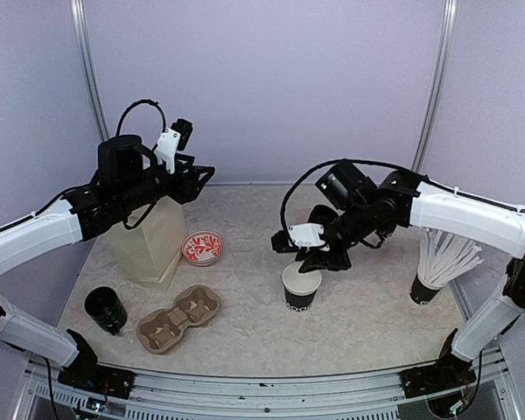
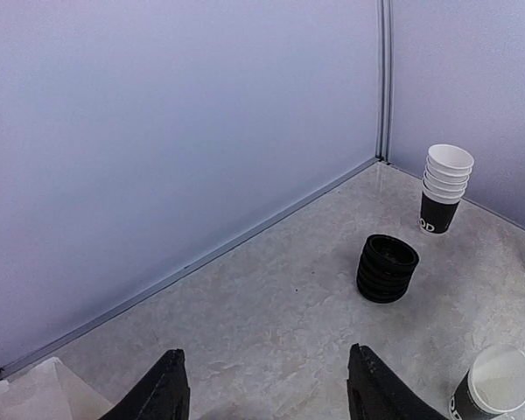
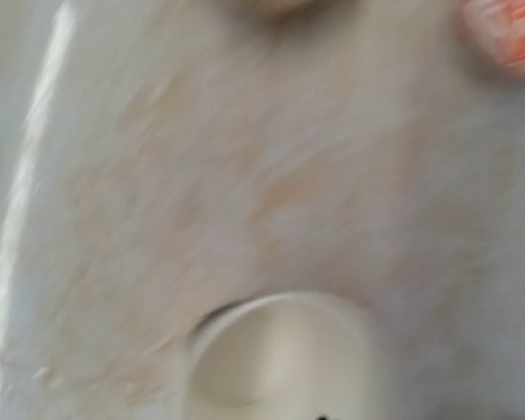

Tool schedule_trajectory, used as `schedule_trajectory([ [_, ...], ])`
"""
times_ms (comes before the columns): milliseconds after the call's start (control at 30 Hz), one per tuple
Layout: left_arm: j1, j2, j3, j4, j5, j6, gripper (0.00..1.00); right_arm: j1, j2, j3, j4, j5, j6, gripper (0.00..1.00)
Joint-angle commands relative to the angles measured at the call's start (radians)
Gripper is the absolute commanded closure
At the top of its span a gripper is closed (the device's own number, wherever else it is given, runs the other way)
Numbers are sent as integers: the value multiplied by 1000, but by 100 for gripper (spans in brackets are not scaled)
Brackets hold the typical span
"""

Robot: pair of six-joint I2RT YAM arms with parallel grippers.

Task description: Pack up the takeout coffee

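Note:
The takeout coffee cup (image 1: pixel 300 287) stands upright on the table, black outside and white inside, with no lid on it. It also shows in the left wrist view (image 2: pixel 499 389) and, blurred, from straight above in the right wrist view (image 3: pixel 284 359). My right gripper (image 1: pixel 322 261) hovers just over the cup's far rim; its fingers are too blurred and hidden to read. My left gripper (image 1: pixel 203 178) is raised above the paper bag (image 1: pixel 153 241), open and empty (image 2: pixel 266 352). A stack of black lids (image 2: pixel 388 268) sits near the back wall.
A nested stack of cups (image 2: pixel 445 188) stands in the back corner. A cardboard cup carrier (image 1: pixel 179 317) and a lone black cup (image 1: pixel 105 309) sit at the front left. A red-patterned dish (image 1: pixel 202 248) lies beside the bag. A cup of white sticks (image 1: pixel 433 267) is at the right.

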Motion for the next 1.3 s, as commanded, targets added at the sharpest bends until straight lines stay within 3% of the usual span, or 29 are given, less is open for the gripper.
schedule_trajectory([
  [0,-6,-7,16,-15,45,-7,39,-143,11,130,8,-75,68,74],
  [167,-10,-15,12,-20,82,-23,40,-345,109,204,127,-21,234,72],
  [333,-16,-18,-1,-10,52,-50,37,-445,239,243,136,22,302,58],
  [733,-26,-6,-5,-36,73,-43,38,-465,416,320,136,28,308,50],
  [1267,-36,13,-3,-68,63,-23,37,-465,535,420,99,15,310,58],
])
